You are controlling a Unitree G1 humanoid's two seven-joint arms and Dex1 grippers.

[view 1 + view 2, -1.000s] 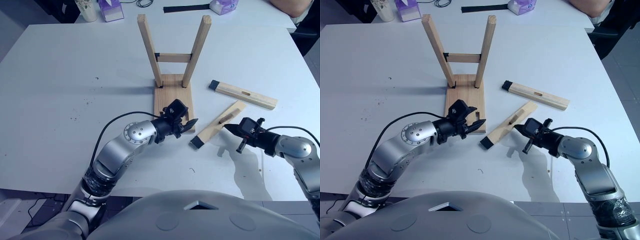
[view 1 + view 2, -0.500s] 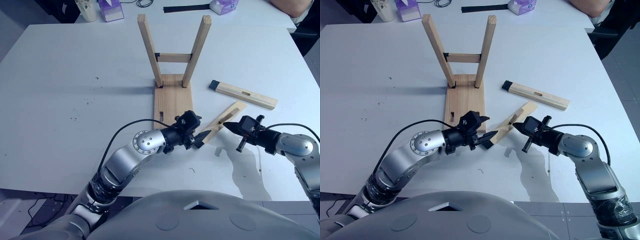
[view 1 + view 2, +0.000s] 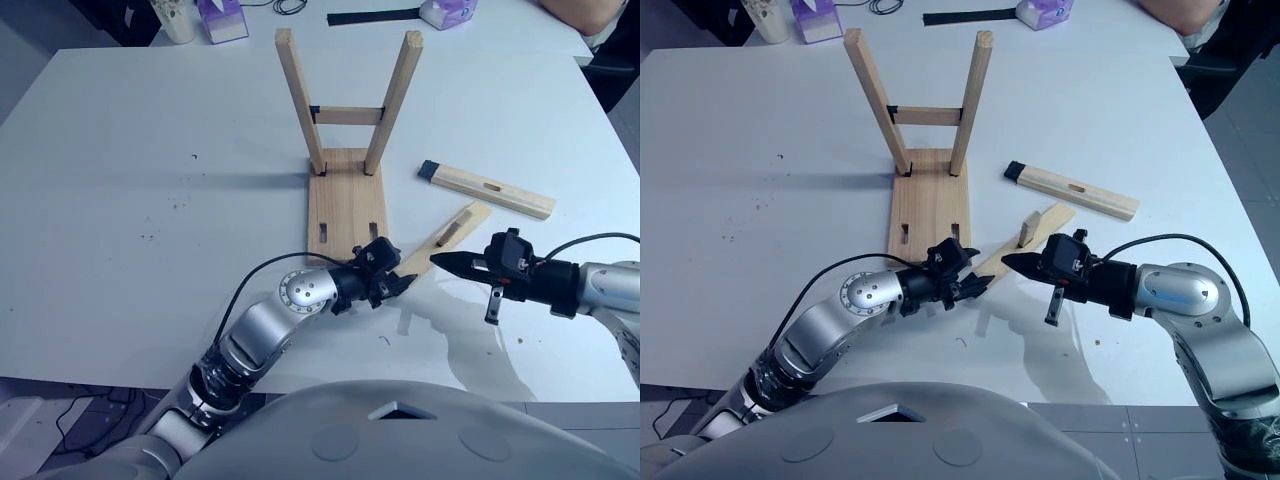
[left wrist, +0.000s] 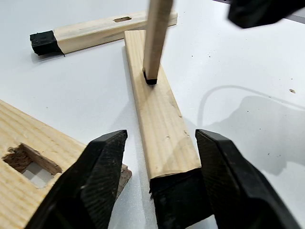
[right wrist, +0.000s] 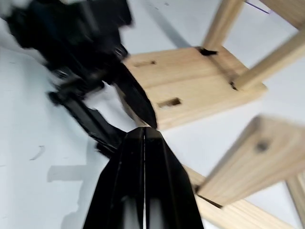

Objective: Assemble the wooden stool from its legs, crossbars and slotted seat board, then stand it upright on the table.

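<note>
The left gripper (image 4: 161,138) is open. Its fingers (image 4: 102,176) straddle the black-capped near end of a leg (image 4: 159,109) lying flat on the bench (image 3: 150,150). One finger is against the cap (image 4: 178,202); the other stands just off it. A short crossbar (image 4: 156,33) sticks up from that leg about midway along.

The right gripper (image 5: 144,136) is closed on nothing. Its tip is in the air, well above the level of the same leg.

The seat board (image 3: 345,205) lies flat just beside the left gripper, with two empty slots (image 3: 325,229) at its near end. At its far end are two standing legs (image 3: 300,100), with a joined crossbar (image 3: 347,115) between them. A second loose leg (image 3: 485,190) lies farther right.
</note>
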